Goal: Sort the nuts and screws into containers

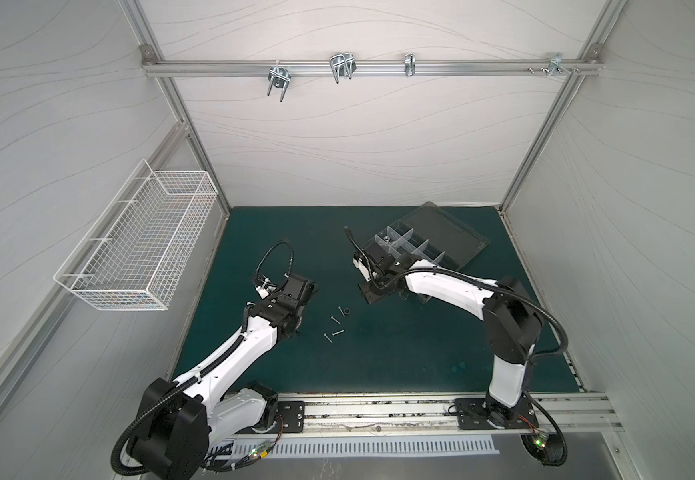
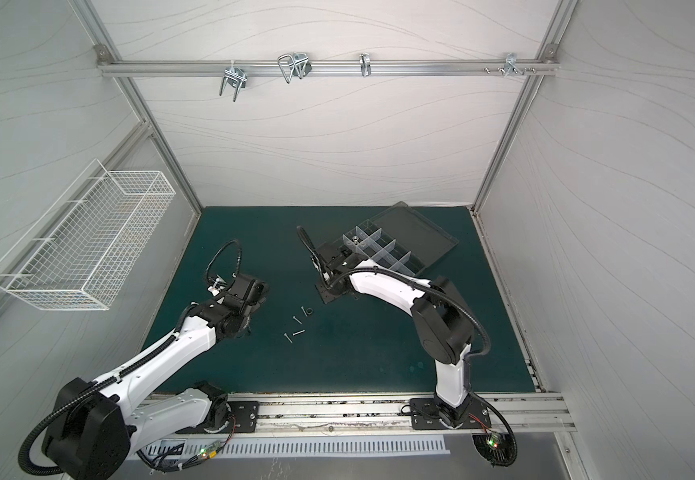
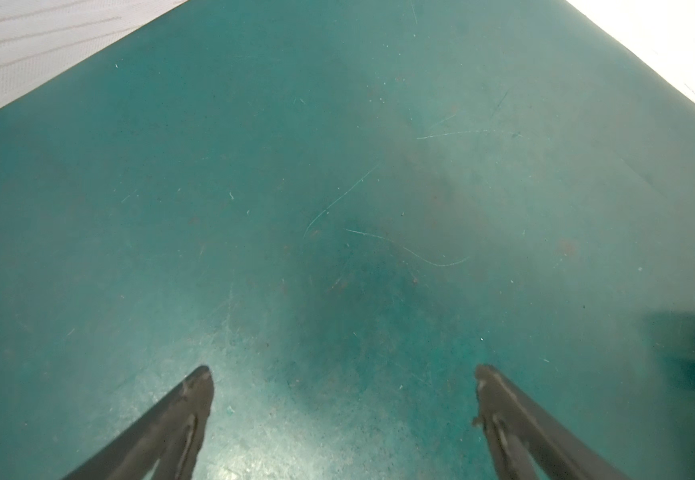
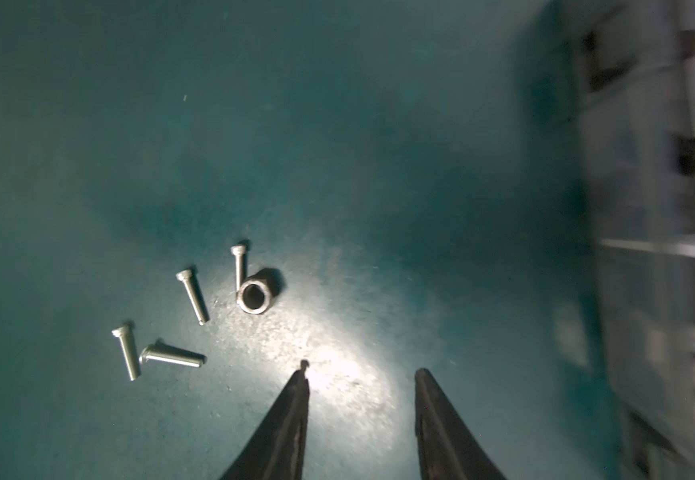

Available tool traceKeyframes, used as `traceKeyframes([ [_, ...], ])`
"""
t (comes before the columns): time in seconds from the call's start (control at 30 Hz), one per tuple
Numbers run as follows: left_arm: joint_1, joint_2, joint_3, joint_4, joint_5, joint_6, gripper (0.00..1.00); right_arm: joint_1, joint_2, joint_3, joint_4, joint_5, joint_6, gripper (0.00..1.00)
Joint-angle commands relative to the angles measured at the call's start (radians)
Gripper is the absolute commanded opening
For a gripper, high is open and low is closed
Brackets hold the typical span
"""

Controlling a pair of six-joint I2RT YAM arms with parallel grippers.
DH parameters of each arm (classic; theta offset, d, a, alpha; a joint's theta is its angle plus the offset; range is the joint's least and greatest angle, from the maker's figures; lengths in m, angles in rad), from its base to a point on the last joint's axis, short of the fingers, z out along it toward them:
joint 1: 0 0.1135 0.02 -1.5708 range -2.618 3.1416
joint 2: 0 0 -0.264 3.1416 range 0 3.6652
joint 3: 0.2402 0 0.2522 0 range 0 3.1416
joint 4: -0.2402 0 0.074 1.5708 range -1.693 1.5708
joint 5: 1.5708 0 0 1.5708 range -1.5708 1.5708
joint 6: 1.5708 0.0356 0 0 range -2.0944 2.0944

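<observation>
Top views: four thin silver screws [image 1: 335, 320] and one dark nut [image 1: 348, 311] lie loose mid-counter [image 1: 400, 357], between my two arms. The screws sit close together. One is right against the nut and one is just beside it. The other two are nearer the front, and their ends almost meet in a V. The clear box [image 1: 420, 249] sits back right with white dividers. Its lid [image 1: 447, 230] is folded open flat behind it. Two small silvery bits [image 1: 385, 240] are in its far-left compartment, too small to say more. My right arm crosses over the box's near end. Both grippers' fingers are hidden under the wrists in these views.

Left wrist: my left gripper [image 3: 342, 370] is spread wide with nothing between the fingers. Below it is only bare, scratched green counter.

Right wrist: my right gripper [image 4: 362, 370] is partly apart and empty, hanging over the counter near the pile and touching nothing. The screws look alike: round heads, plain shanks, bright metal. The nut is grey, round outside, standing on its end with the hole facing up at the camera. It touches the shank of the nearest screw. The box is only a blur along one edge.
</observation>
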Motion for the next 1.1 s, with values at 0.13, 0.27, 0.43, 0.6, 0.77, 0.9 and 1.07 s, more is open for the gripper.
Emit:
traceKeyframes([
  [0.13,0.005,-0.019,-0.007,-0.015,-0.025,-0.024,0.99,0.066,0.102,0.083,-0.024,-0.022,-0.048,0.43],
  [0.27,0.005,-0.021,-0.007,-0.017,-0.025,-0.025,0.99,0.087,0.162,0.122,-0.038,-0.022,-0.069,0.44],
  [0.43,0.005,-0.019,-0.009,-0.017,-0.025,-0.029,0.99,0.104,0.218,0.166,-0.054,-0.021,-0.085,0.44],
  [0.6,0.005,-0.015,-0.006,-0.017,-0.025,-0.029,0.99,0.107,0.247,0.182,-0.064,-0.021,-0.086,0.44],
  [0.77,0.005,-0.014,-0.009,-0.014,-0.025,-0.028,0.99,0.108,0.263,0.184,-0.066,-0.023,-0.087,0.44],
  [0.9,0.005,-0.008,-0.01,-0.012,-0.021,-0.028,0.99,0.107,0.28,0.193,-0.071,-0.022,-0.087,0.41],
  [1.07,0.005,-0.006,-0.01,-0.012,-0.017,-0.028,0.99,0.107,0.296,0.206,-0.082,-0.006,-0.086,0.4],
])
